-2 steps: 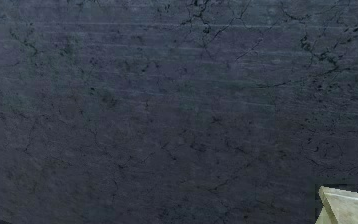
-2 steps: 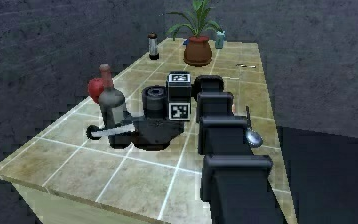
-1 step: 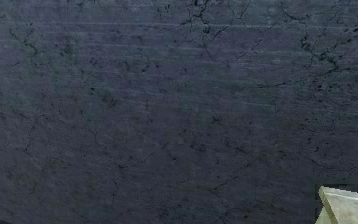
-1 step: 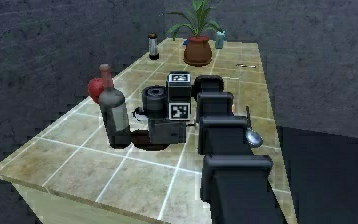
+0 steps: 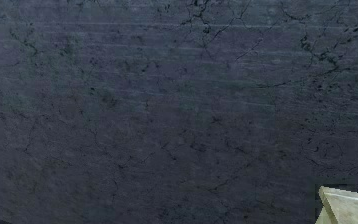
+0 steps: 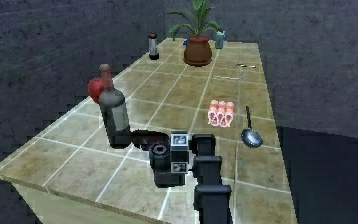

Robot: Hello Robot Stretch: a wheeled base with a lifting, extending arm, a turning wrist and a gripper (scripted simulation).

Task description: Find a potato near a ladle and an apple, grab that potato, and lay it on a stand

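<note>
A big tiled counter [image 6: 187, 95] stands beside the robot. The dark arm [image 6: 213, 195] comes up over its near edge. The gripper [image 6: 147, 140] sits low at the tiles, just beside a dark bottle [image 6: 114, 112] with a red top. I cannot tell how the claw's fingers are set, and I cannot tell if it has anything in it (the bottle and the tiles are right behind it).

A red round thing [image 6: 94, 90] peeks out from behind the bottle. The ladle [image 6: 251, 135] lies flat near the counter's right edge, with its round bowl toward the near side. Just left of it lies a small pink thing [image 6: 220, 113]. I cannot tell where the potato is.

At the far end stands a leafy plant in a brown pot [image 6: 197, 45]. A small dark shaker [image 6: 153, 45] is on its left and a little blue-grey thing [image 6: 219, 40] on its right.

Looking ahead, there is a dark cracked wall [image 5: 167, 110]. A pale corner [image 5: 349, 205] pokes in at the bottom right.
</note>
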